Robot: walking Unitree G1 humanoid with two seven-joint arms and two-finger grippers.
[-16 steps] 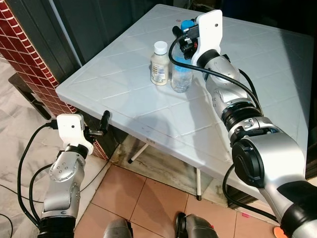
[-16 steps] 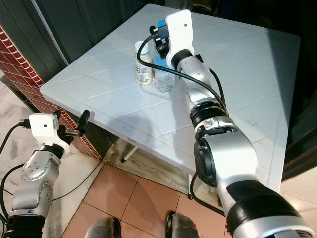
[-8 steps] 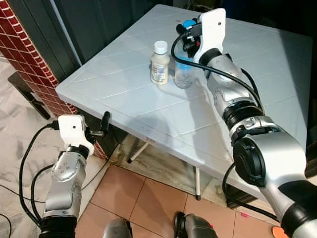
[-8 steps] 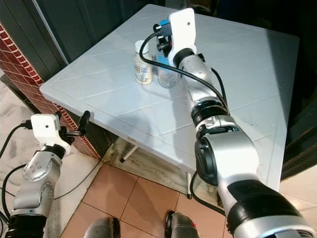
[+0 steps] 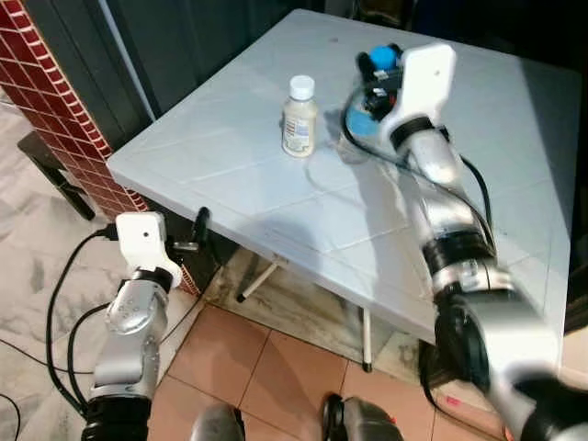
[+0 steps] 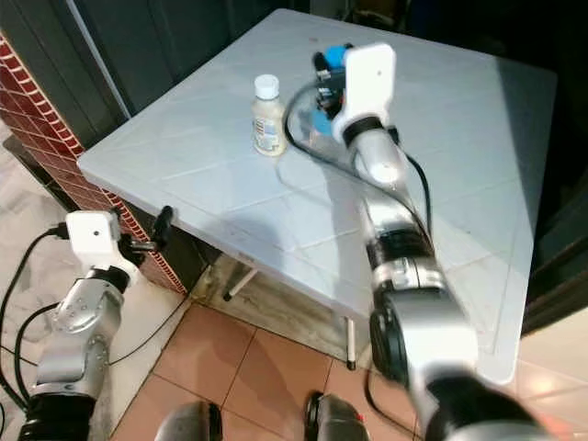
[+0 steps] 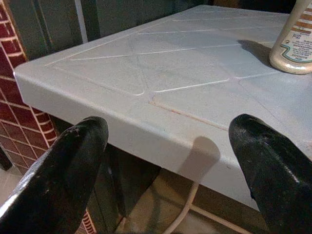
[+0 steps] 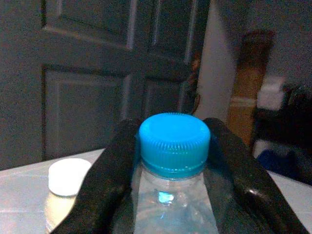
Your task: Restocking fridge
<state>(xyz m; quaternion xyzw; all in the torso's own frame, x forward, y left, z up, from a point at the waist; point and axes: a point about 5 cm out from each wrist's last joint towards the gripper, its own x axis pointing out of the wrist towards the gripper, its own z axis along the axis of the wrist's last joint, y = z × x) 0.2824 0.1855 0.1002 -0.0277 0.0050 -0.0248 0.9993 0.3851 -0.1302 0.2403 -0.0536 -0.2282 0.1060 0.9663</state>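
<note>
A clear water bottle with a blue cap (image 8: 174, 140) is held at the neck by my right gripper (image 5: 375, 72), which is shut on it above the far middle of the white table (image 5: 230, 161). The arm and bottle are blurred by motion. A beige bottle with a white cap (image 5: 299, 118) stands upright on the table, to the left of the held bottle and apart from it. My left gripper (image 5: 197, 235) hangs low beside the table's near-left corner. Its fingers (image 7: 73, 165) are spread wide, open and empty, facing the table edge (image 7: 146, 124).
A red brick wall (image 5: 46, 87) and a dark panelled door (image 5: 184, 37) stand left of and behind the table. Table legs (image 5: 255, 280) reach down to the tiled floor (image 5: 230, 358). A black cable (image 5: 55, 303) trails from my left arm.
My right arm has swung to the right with the water bottle, drawing it away from the beige bottle. The left arm has barely moved.
</note>
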